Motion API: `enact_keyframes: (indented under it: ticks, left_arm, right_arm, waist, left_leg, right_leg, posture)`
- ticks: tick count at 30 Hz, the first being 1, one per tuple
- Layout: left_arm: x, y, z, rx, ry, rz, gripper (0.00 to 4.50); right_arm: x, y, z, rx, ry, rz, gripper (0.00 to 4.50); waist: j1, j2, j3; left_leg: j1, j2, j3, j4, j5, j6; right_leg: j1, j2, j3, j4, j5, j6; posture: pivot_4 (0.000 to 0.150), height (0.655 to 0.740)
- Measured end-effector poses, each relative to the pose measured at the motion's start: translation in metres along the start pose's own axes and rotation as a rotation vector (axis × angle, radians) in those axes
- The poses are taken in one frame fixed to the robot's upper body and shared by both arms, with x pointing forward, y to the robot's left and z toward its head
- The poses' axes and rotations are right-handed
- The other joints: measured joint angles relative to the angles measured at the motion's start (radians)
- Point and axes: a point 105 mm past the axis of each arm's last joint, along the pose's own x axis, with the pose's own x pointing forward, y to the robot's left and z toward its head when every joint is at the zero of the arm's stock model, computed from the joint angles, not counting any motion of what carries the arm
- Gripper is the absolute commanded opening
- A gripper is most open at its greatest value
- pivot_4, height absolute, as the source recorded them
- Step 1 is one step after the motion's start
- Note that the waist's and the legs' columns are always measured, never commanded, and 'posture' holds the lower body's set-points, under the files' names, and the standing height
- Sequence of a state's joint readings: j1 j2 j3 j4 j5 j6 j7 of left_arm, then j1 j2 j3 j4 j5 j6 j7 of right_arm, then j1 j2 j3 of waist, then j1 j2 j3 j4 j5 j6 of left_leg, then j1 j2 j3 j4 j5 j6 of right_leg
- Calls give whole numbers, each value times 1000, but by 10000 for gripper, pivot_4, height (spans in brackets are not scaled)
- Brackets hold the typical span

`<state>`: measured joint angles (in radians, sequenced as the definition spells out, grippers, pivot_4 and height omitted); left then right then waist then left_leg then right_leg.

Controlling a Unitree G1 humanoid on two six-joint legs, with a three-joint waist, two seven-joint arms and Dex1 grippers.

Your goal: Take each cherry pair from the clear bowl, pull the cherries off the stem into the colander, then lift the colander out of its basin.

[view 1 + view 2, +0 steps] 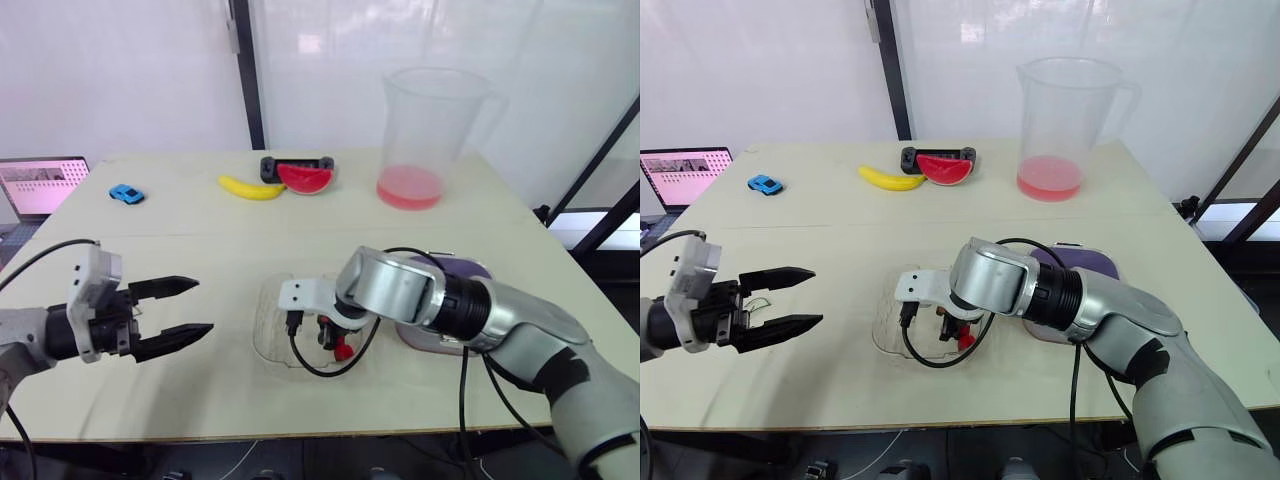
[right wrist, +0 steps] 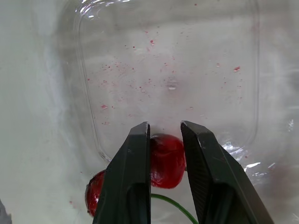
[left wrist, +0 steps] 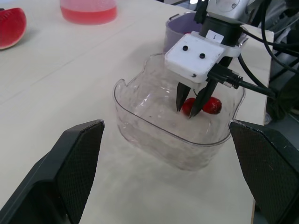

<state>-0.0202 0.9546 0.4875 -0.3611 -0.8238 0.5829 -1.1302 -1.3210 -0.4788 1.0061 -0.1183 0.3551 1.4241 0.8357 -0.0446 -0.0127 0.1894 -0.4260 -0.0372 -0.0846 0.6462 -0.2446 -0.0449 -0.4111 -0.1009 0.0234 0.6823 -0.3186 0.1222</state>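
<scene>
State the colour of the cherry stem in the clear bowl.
Green. The cherry stem shows best in the right wrist view.

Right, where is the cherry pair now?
In the right wrist view the cherry pair lies in the clear bowl, one cherry inside the right pincer; in the eye views the purple colander is right of it.

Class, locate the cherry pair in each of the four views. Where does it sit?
Left eye view: cherry pair low centre, inside the clear bowl.
Right eye view: cherry pair low centre, same bowl.
Left wrist view: cherry pair in the bowl, at the right gripper.
Right wrist view: cherry pair, one cherry between the jaws.
Shared landmark: the clear bowl.
</scene>
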Motion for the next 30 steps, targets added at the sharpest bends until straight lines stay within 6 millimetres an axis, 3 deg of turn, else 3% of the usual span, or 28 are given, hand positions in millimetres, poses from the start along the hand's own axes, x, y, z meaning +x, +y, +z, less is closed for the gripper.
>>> enact_keyframes:
  ticks: [5,9,13,27,30]
  left_arm:
    - [1,1,2,13,-5,0,45000]
    - [3,1,2,14,-14,-4,45000]
    - [6,0,-1,0,-12,-19,45000]
    - [10,1,0,2,-24,-20,45000]
    - [10,1,0,-3,-33,-11,45000]
  right_arm:
    - [-10,1,9,-60,-32,4,10427]
    - [-19,0,17,-55,-66,1,23605]
    - [-24,2,18,-42,-66,8,42622]
    - [-4,2,-1,-29,28,-13,42622]
    - [-2,3,-2,-33,39,-11,33193]
  waist:
    - [0,0,0]
    - [0,0,0]
    - [0,0,0]
    - [-1,0,0]
    - [-1,0,0]
  left_leg:
    - [0,0,0,0,0,0]
    - [0,0,0,0,0,0]
    - [0,0,0,0,0,0]
    - [0,0,0,0,0,0]
    - [0,0,0,0,0,0]
  right_leg:
    - [0,0,0,0,0,0]
    - [0,0,0,0,0,0]
    - [0,0,0,0,0,0]
    - [0,0,0,0,0,0]
    - [0,0,0,0,0,0]
  posture:
    - [1500,7400]
    - [1500,7400]
    - [1500,7400]
    - [1500,7400]
    - [1500,7400]
